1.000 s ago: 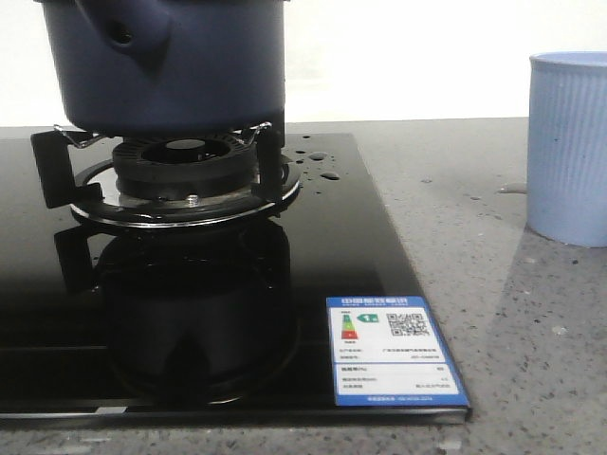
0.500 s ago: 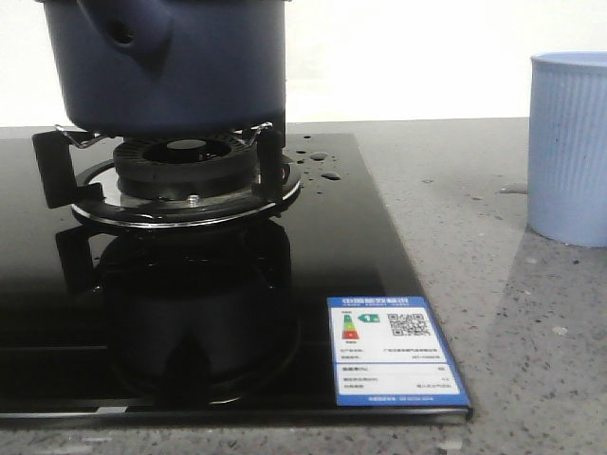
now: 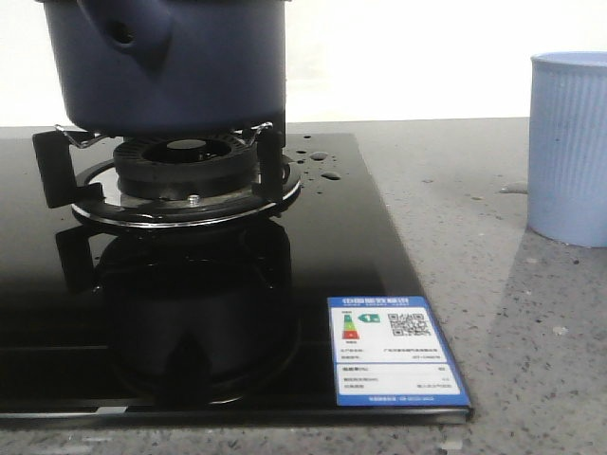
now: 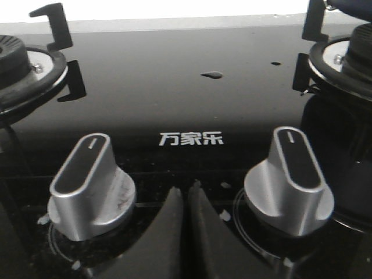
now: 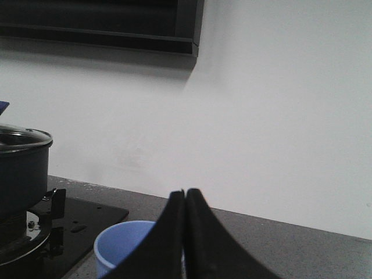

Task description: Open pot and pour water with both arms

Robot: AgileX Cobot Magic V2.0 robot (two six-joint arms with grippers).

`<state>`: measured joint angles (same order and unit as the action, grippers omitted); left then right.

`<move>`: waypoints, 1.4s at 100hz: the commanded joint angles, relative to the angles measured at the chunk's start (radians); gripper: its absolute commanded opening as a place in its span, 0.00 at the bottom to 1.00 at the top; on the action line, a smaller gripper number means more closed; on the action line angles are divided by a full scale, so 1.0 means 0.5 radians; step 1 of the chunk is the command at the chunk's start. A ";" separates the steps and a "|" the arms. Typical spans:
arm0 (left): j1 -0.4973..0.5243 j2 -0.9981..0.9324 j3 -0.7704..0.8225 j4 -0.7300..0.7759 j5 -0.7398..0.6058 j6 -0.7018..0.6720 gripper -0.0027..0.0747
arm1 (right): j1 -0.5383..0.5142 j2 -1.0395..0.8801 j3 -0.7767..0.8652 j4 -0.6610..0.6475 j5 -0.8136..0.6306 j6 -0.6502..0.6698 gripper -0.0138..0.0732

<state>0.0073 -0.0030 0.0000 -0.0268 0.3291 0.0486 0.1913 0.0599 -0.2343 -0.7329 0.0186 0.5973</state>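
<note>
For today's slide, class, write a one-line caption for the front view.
Large dark navy-blue pot sits on the gas burner of a black glass hob, droplets beside it, light blue ribbed cup to its right.

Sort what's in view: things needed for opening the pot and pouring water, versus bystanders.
Job:
pot, on the burner
glass lid, on the pot
light blue cup
left claw, right claw, both shut

Bystanders:
stove knobs
energy label
spilled droplets

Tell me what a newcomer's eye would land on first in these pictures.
First, the big dark navy pot sitting on the burner grate at the right side of the black glass stove. Next, the light blue ribbed cup standing on the grey counter to the right, and the blue energy label at the stove's near right corner.
</note>
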 commanded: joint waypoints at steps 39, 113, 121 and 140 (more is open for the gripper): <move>0.007 -0.051 0.077 0.002 -0.088 -0.024 0.01 | -0.012 0.020 -0.051 0.000 -0.111 -0.002 0.08; 0.007 -0.051 0.077 -0.002 -0.088 -0.024 0.01 | -0.124 0.025 0.280 0.942 0.084 -0.842 0.08; 0.007 -0.051 0.077 -0.002 -0.088 -0.024 0.01 | -0.206 0.025 0.402 1.118 -0.064 -0.968 0.08; 0.007 -0.051 0.077 -0.002 -0.088 -0.024 0.01 | -0.336 0.015 0.508 1.296 0.081 -0.968 0.08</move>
<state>0.0079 -0.0030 0.0000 -0.0252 0.3314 0.0470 0.0437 0.0584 0.0139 -0.1375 0.0887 0.1350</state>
